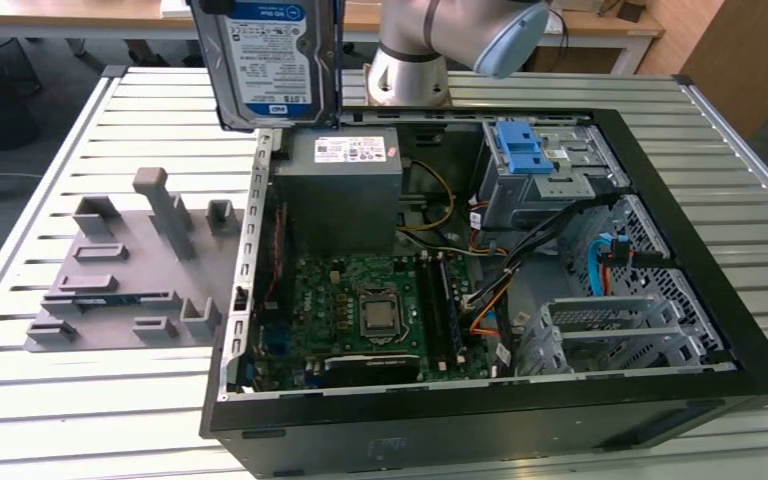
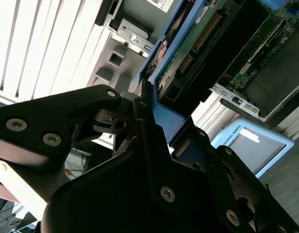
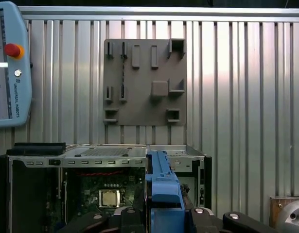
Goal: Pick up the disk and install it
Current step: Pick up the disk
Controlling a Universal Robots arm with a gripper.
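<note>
Disk (image 1: 267,60): up in the air, standing on edge, label facing the exterior camera, hanging over the back corner of the open computer case (image 1: 491,415) on the exterior view's left.
Gripper (image 2: 156,119): black fingers (image 2: 139,143) pressed together on the disk's blue bracket (image 3: 164,187), pinching it edgewise. The disk's circuit-board side shows just beyond them in the second wrist view.
Under the disk: grey power-supply box (image 1: 344,190), below its lower edge and not touching it.
Drive cage (image 1: 544,165): blue latch on top, across the case toward the exterior view's right, well apart from the disk.
Fixture plate (image 1: 117,270): grey, lying flat on the slatted table (image 1: 91,420), beside the case.
</note>
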